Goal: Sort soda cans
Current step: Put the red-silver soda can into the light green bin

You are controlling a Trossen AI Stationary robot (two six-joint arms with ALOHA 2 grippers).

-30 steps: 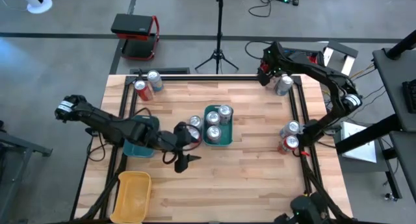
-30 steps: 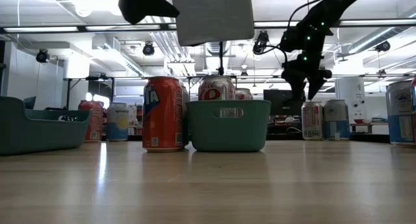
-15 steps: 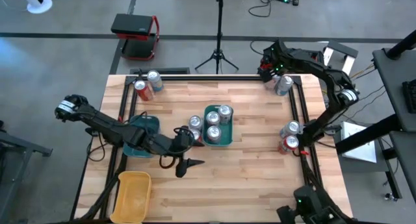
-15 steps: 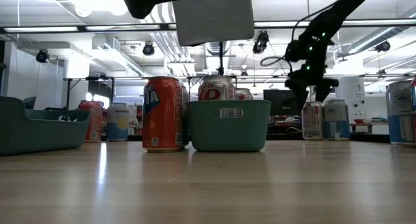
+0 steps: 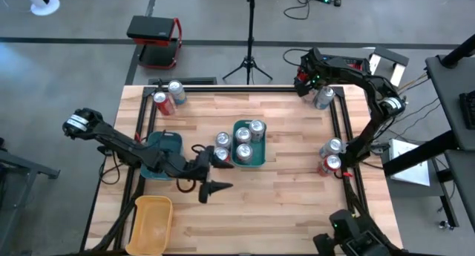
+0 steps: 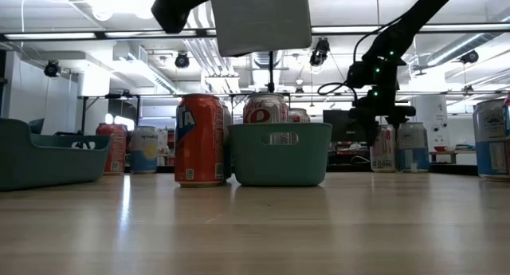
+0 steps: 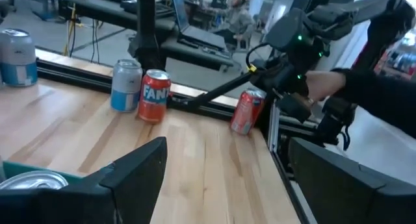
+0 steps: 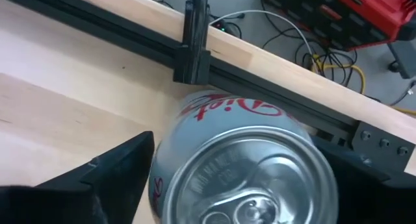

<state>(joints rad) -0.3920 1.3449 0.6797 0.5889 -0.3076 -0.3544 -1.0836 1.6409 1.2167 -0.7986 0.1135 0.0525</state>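
My right gripper (image 5: 318,93) is open at the table's far right corner, above a silver soda can (image 8: 244,169). One finger (image 8: 114,175) stands on either side of the can's top, and I see no touch. The can stands upright on the table by the black rail (image 8: 260,74). My left gripper (image 5: 217,171) is open near the table's middle, just left of the green tray (image 5: 257,161). That tray holds three cans. Two more cans (image 5: 221,146) stand by its left wall, and one can top (image 7: 32,182) shows beside my left finger.
A teal tray (image 5: 165,142) lies under my left arm. A yellow tray (image 5: 152,220) sits at the near left. Two cans (image 5: 167,97) stand at the far left corner and two (image 5: 329,156) at the right edge. An orange can (image 6: 199,139) stands beside the green tray.
My right gripper has come down toward the silver can at the far right corner, staying open.
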